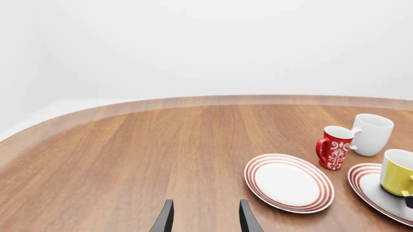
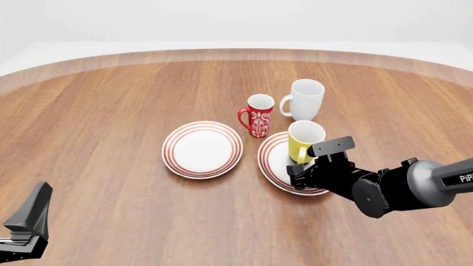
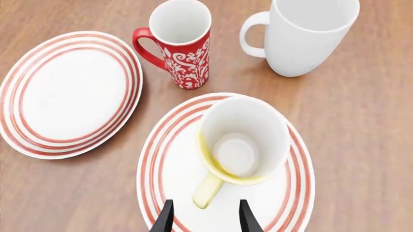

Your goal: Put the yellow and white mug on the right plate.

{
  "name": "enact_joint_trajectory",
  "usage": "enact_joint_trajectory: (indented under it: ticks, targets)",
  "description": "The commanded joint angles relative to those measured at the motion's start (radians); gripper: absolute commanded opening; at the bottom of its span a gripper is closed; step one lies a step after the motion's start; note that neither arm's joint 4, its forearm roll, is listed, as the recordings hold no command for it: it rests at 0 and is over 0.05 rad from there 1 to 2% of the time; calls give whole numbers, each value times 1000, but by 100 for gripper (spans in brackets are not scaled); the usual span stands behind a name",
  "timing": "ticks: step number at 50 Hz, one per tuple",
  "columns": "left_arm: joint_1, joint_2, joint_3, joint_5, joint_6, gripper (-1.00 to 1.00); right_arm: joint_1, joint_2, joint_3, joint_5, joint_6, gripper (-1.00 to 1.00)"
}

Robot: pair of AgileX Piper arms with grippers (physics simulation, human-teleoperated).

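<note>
The yellow and white mug stands upright on the right plate, a white plate with red rings. Its yellow handle points toward my right gripper. That gripper is open, low over the plate's near edge, with the handle's end just ahead of the gap and nothing between the fingers. My left gripper is open and empty at the near left of the table, far from the mugs.
A look-alike left plate lies bare beside the right one. A red patterned mug and a larger white mug stand just behind the plates.
</note>
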Motion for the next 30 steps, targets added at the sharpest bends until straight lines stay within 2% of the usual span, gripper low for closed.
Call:
enact_joint_trajectory:
  ticks: [1, 6, 13, 15, 21, 24, 30]
  targets:
    - [0, 0, 0, 0, 0, 100, -12, -58, 7, 36, -17, 100]
    - [0, 0, 0, 0, 0, 100, -7, -137, 15, 84, -26, 100]
    - [0, 0, 0, 0, 0, 100, 26, -343, 19, 226, -34, 100]
    - [0, 0, 0, 0, 0, 100, 32, -362, 25, 230, -32, 100]
    - [0, 0, 0, 0, 0, 100, 104, -622, -16, 431, -29, 100]
    - [0, 0, 0, 0, 0, 100, 132, -732, -74, 530, -30, 100]
    - [0, 0, 0, 0, 0, 100, 180, -838, -141, 606, -26, 100]
